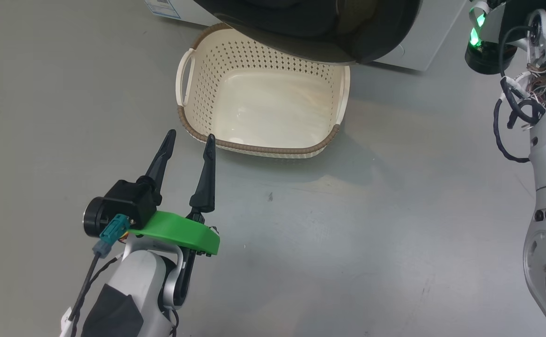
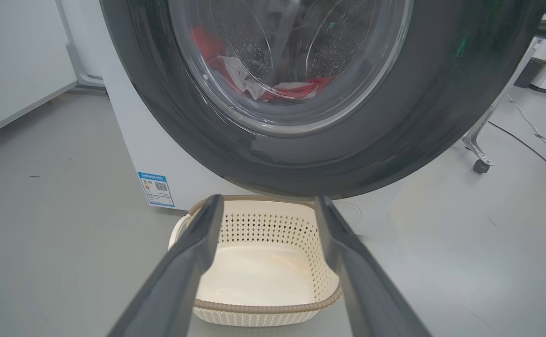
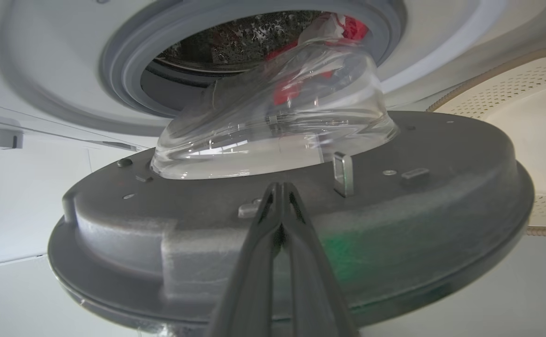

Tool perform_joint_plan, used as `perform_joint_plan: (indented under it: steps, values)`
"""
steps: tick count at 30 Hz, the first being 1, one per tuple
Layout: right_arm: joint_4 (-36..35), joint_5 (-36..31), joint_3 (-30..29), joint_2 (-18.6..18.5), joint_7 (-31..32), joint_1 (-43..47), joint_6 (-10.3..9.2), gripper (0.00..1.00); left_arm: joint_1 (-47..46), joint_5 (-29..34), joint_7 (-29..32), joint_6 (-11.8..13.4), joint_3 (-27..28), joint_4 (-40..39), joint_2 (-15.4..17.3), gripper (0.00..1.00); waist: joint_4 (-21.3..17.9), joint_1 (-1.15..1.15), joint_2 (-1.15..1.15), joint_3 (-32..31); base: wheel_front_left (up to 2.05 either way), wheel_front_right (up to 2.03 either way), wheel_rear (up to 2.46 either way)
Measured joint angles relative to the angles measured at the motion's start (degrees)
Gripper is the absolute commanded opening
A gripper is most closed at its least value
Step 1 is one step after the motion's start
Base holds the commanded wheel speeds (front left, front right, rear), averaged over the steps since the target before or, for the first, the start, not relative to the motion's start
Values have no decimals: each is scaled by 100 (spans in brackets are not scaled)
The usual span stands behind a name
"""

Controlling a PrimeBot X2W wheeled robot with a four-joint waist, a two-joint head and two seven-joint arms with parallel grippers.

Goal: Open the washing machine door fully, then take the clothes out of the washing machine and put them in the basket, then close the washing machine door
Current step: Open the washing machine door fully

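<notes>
Washing machine door (image 3: pixel 441 201) should be pushed wider from inside by the right pincer (image 3: pixel 280 187), pressed together; left pincer (image 1: pixel 191 135) is spread apart.

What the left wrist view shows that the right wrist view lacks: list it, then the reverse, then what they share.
Left wrist view: the glossy black outer face of the washing machine door, the blue label, the open left tool. Right wrist view: the door's grey inner side with its metal latch, the grey gasket, the shut right tool. Both: the red clothes, the cream basket.
</notes>
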Motion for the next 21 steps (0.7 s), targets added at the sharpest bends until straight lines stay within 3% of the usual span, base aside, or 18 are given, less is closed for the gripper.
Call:
perform_joint_plan:
  steps: [7, 13, 21]
  values:
    - [-56, -410, 151, -8, -432, 234, 461, 0, 48, 64, 0, 0, 48, 43, 1, 100, -40, 0, 0, -159, 0, 0, 0]
    - [-221, -1289, 619, -332, -1063, 506, 1080, 0, 153, 132, 0, 0, 100, 90, 4, 100, -97, 0, 0, -390, 0, 0, 0]
    - [-653, -2843, 1556, -827, -2134, 914, 1177, 0, 400, 182, 0, -1, 272, 198, 13, 100, -246, -1, 0, -755, 0, 0, 0]
